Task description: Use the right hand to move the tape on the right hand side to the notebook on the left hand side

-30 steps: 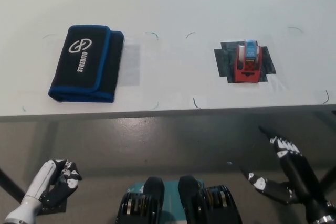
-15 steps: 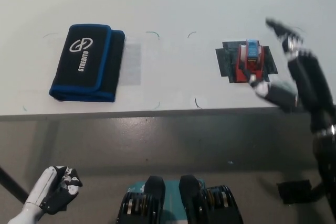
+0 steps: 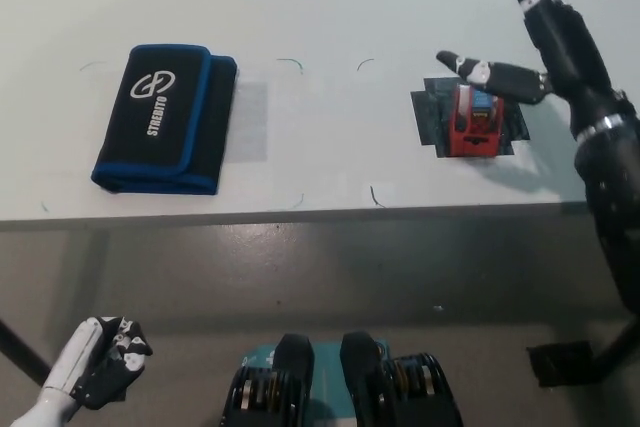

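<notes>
Tape [image 3: 473, 119]: one red dispenser w/ a blue roll on top, sitting on a dark patch [image 3: 428, 117] at approx 2 o'clock of the frame, near the front edge of the white surface [image 3: 330, 7] but not at it.

Going L to R:

- Left hand [image 3: 100, 362], white w/ dark fingers, low at 7 o'clock, below the surface edge, fingers curled in, holding nothing. Resting.
- Notebook [image 3: 165, 117]: one, black w/ blue trim and white logo, closed, lying flat at 10 o'clock. Its near corner sits close to the front edge. Bare surface behind it and to its right.
- Faint pen marks on the surface between notebook and tape; that middle stretch is open room, nothing standing in it.
- Tape on its patch, upright, apart from the notebook, well to the right.
- Right hand [image 3: 530, 42], black, at 1–2 o'clock, over the surface just behind and right of the tape. Fingers spread wide, nothing held; one fingertip reaches over the tape's far end, contact can't be told. Forearm runs down the right frame edge past the surface's front edge.

Count: 1 tape, 1 notebook, 1 patch, 2 hands.
</notes>
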### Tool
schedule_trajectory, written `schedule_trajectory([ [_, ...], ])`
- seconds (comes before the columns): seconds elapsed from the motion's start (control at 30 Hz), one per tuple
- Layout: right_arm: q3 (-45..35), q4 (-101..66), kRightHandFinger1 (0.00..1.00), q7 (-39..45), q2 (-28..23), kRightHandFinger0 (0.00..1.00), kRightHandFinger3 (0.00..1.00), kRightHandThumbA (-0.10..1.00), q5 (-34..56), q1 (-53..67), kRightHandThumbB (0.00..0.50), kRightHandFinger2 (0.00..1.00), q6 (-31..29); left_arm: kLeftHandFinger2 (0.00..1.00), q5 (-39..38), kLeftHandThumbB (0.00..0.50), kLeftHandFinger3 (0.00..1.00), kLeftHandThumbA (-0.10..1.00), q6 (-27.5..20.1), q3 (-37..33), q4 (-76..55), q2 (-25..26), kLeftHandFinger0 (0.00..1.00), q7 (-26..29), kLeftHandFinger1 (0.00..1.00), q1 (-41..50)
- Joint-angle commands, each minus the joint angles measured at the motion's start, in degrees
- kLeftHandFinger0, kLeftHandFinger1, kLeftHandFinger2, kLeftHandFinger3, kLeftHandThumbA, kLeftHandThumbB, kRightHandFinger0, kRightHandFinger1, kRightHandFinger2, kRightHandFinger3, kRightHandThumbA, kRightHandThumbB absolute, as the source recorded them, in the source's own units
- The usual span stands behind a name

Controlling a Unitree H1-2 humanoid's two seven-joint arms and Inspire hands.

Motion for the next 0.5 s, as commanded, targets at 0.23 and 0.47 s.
schedule_trajectory([
  [0.23,0.0,18.8,1.0,-0.5,-0.3,1.0,1.0,0.82,3.0,-11.1,0.5,1.0,-1.2,0.21,0.4,0.379,0.34,-0.1,-1.3,0.6,-1.7,0.7,0.04,-0.1,0.08,-0.3],
  [0.47,0.5,28.2,1.0,-4.1,0.2,1.0,1.0,0.83,3.0,-13.1,0.5,1.0,-5.3,0.22,1.0,0.378,0.35,-0.1,-0.8,0.4,-1.7,0.9,0.03,-0.2,0.09,-0.9],
])
